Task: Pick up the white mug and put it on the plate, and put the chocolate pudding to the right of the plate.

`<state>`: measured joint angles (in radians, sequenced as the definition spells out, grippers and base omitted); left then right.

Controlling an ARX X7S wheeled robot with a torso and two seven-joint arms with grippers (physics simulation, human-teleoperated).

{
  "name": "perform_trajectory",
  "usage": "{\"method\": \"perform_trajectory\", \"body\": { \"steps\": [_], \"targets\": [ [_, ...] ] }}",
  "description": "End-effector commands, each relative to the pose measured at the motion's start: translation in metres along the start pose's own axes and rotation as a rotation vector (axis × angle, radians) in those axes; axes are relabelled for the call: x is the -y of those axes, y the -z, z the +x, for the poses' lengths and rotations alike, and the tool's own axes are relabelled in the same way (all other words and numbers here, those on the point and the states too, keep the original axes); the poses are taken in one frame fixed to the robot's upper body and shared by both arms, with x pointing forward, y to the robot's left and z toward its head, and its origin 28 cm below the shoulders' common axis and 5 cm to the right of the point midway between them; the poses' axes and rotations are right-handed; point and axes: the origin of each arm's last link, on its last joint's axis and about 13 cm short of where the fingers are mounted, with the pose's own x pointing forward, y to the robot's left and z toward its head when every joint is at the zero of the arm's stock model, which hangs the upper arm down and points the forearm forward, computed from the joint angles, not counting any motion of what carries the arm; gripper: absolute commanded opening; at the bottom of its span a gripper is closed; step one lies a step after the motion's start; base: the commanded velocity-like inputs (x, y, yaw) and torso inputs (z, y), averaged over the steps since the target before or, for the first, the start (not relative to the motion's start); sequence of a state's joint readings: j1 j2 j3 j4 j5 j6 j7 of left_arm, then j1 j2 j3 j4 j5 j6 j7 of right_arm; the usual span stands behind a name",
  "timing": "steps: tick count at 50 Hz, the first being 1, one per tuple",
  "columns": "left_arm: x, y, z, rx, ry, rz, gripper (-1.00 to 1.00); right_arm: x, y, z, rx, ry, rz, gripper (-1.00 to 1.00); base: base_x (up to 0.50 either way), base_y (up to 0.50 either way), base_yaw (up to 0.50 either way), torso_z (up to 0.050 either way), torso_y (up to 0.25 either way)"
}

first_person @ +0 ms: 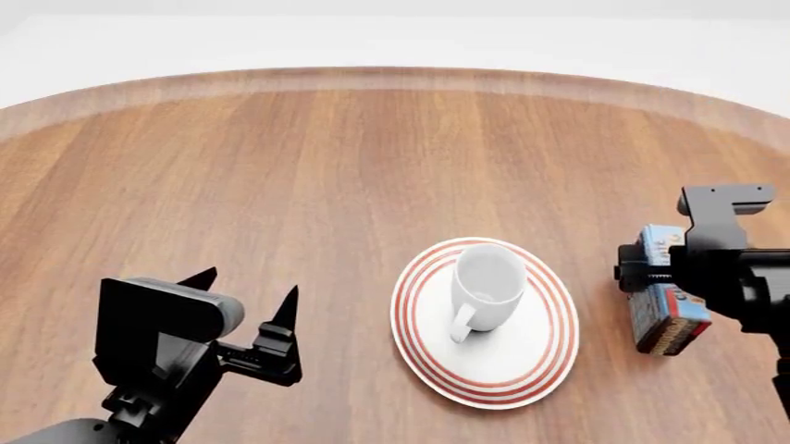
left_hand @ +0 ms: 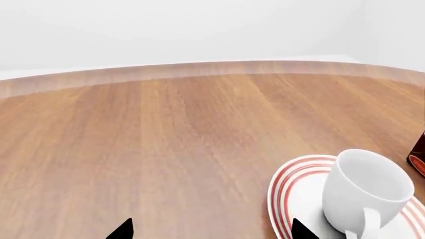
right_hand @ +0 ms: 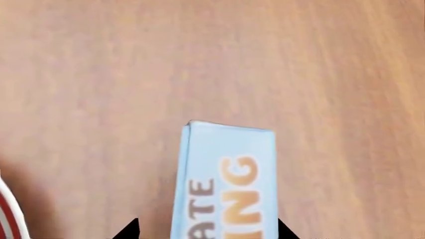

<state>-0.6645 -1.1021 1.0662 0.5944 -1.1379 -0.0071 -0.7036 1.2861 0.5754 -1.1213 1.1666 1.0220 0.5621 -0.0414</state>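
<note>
mug (first_person: 487,286) on plate (first_person: 426,356) | L claw (first_person: 244,298) released, idle | R claw (first_person: 654,277) grasping pudding (first_person: 668,319) nr desk's right edge | risk: early release tips carton onto plate

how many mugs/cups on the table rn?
1. The white mug stands upright on the plate, handle toward the robot. No other cup shows in any view; something could sit outside the frames.

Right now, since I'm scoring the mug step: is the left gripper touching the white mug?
Apart. The head view shows the left gripper open over bare table, with wood visible between it and the white mug standing on the plate.
</note>
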Motion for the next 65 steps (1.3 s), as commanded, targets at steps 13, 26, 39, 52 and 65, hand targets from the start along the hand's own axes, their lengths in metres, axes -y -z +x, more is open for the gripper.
{"method": "perform_trajectory", "body": {
  "steps": [13, 26, 39, 52, 65],
  "targets": [
    [0.003, -0.004, 0.004, 0.041, 0.034, -0.017, 1.0, 0.007, -0.032, -0.032, 0.06, 0.026, -0.048, 1.0, 0.0, 0.0, 0.0, 0.0, 0.0],
    [0.004, -0.008, 0.002, 0.052, 0.042, -0.014, 1.0, 0.03, -0.092, -0.118, 0.21, 0.123, -0.129, 1.0, 0.0, 0.0, 0.0, 0.0, 0.0],
    [0.004, -0.009, 0.001, 0.056, 0.041, -0.011, 1.0, 0.025, -0.116, -0.163, 0.373, 0.074, -0.204, 1.0, 0.0, 0.0, 0.0, 0.0, 0.0],
    [0.003, -0.009, 0.0, 0.058, 0.036, -0.012, 1.0, 0.026, -0.115, -0.205, 0.544, 0.051, -0.244, 1.0, 0.0, 0.0, 0.0, 0.0, 0.0],
    [0.004, -0.014, -0.003, 0.073, 0.037, -0.003, 1.0, 0.006, -0.086, -0.246, 0.838, 0.013, -0.177, 1.0, 0.0, 0.0, 0.0, 0.0, 0.0]
  ]
}}
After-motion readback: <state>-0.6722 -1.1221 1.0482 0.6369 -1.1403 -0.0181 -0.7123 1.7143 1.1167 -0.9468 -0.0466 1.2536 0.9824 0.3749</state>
